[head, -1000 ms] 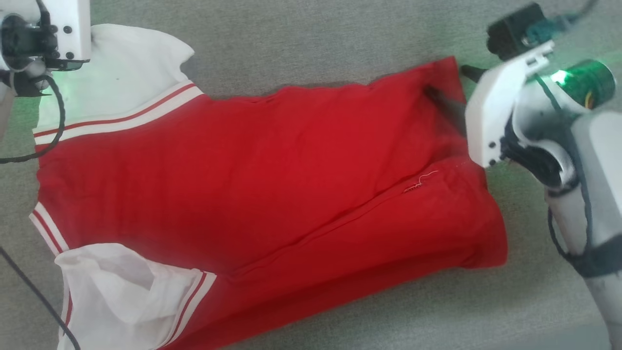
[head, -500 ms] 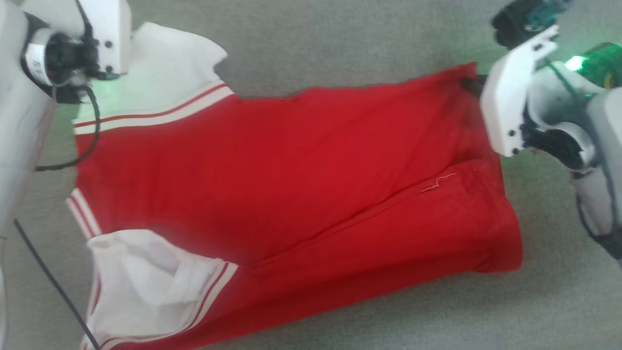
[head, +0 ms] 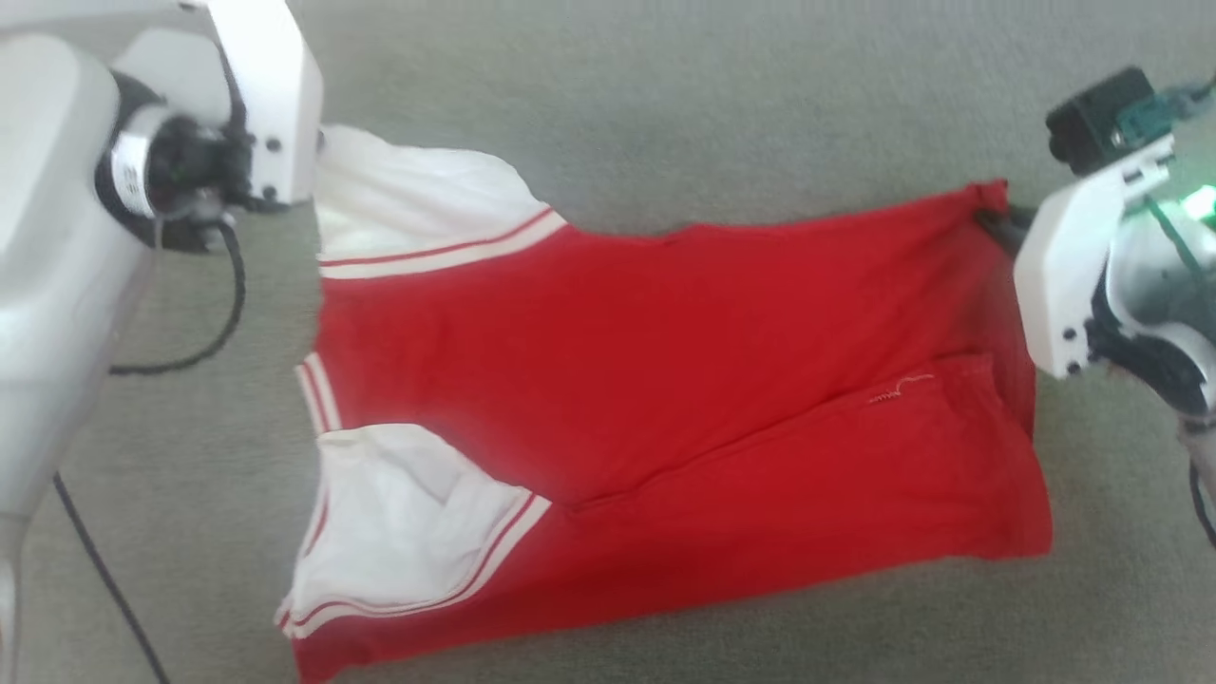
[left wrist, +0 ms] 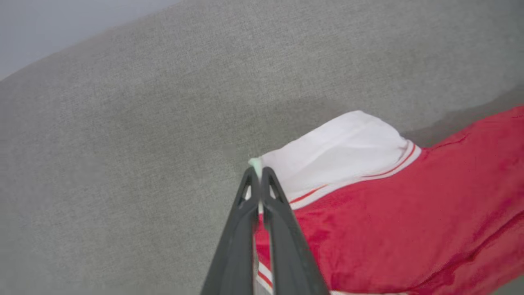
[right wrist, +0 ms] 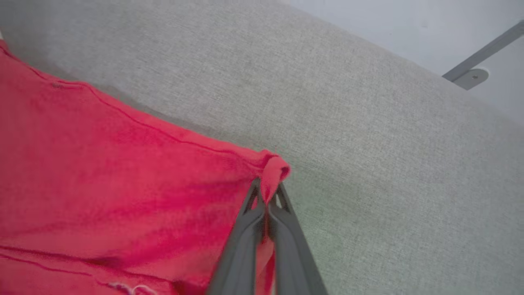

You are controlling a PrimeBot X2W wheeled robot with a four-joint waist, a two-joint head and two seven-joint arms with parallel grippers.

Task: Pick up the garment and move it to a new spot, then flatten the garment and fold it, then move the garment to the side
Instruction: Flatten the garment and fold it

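The garment (head: 665,361) lies spread on a grey fabric surface (head: 665,104), red body plain side up, no lettering visible. One white sleeve with striped trim lies at the far left (head: 418,204), the other at the near left (head: 399,513). My left gripper (left wrist: 258,174) is shut on the edge of the far white sleeve (left wrist: 335,147). My right gripper (right wrist: 268,194) is shut on the far hem corner (right wrist: 274,170), which bunches over the fingertips. In the head view, the dark right fingers (head: 997,223) meet that corner at the right.
A black cable (head: 100,570) runs down the lower left beside my left arm (head: 57,237). Beyond the grey surface's far edge there is a pale wall with a grey metal bracket (right wrist: 470,73). Bare grey fabric lies beyond and in front of the garment.
The whole head view has shifted, so the camera moved. Both grippers keep their hold on the sleeve and the hem corner. The far edge between them looks straighter.
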